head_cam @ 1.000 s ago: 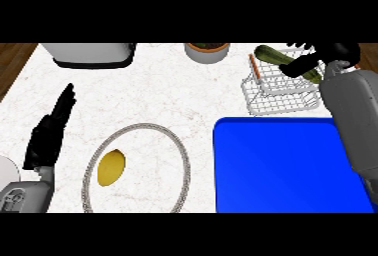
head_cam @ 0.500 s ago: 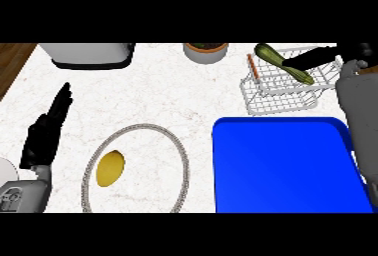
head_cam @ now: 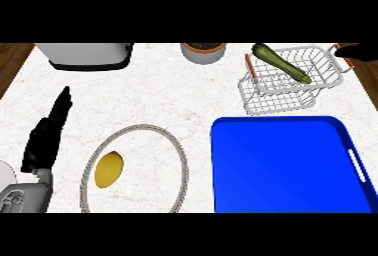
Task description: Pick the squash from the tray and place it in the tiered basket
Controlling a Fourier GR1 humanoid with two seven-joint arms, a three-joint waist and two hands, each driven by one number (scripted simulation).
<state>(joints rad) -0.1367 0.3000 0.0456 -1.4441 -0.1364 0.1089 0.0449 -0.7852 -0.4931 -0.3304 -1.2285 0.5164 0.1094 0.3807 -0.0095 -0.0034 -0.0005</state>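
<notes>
Squash (head_cam: pixel 280 63) lies diagonally across the basket (head_cam: pixel 295 95) top, right hand (head_cam: pixel 362 51) just beside, fingers unclear; left hand (head_cam: pixel 49 132) straight-fingered, far off.

Squash (head_cam: pixel 280 63) lies in tiered basket (head_cam: pixel 294 95); blue tray (head_cam: pixel 284 165) bare; left robot hand (head_cam: pixel 47 135) flat, fingers straight.

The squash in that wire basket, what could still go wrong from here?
1. The squash lies slanted across the top tier of the tiered basket, one end poking over the rim, so it might roll or tip out.
2. The right hand is close by the basket's handle at the view's edge; a brush there could nudge the basket.
</notes>
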